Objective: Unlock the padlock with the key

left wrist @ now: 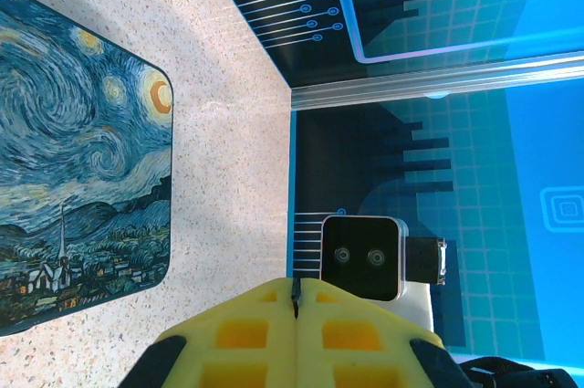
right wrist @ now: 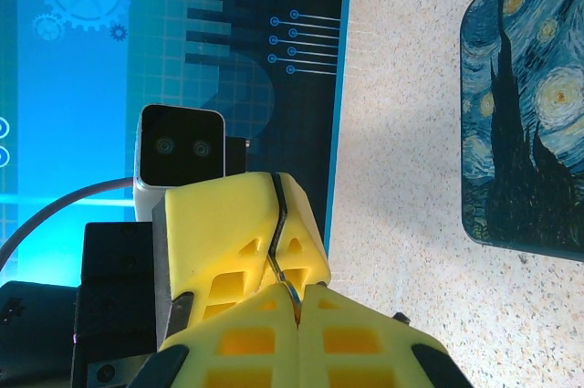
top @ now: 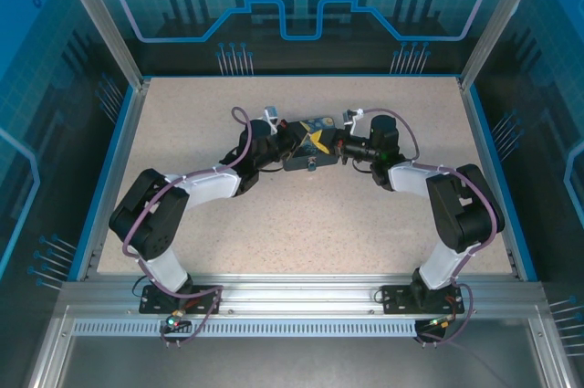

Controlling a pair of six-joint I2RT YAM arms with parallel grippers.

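Left hand (left wrist: 297,289) closed, yellow fingers pressed flat together. Right hand (right wrist: 297,308) closed too, with a thin metal sliver (right wrist: 281,274) at its tips; can't tell if it's the key. Both flank the dark-blue Starry Night printed box (top: 310,143) mid speckled table (top: 274,224). Possible tiny brass padlock (top: 311,166) at the box's near edge, too small to confirm.

Reaching inward over the table with the white-and-black jointed left arm (top: 212,184) and matching right arm (top: 415,172), elbows flared outward.
Pressing the yellow ribbed left gripper (left wrist: 297,286) flat together at the seam; clamping the yellow right gripper (right wrist: 297,301) closed likewise, facing the left fingertips closely.
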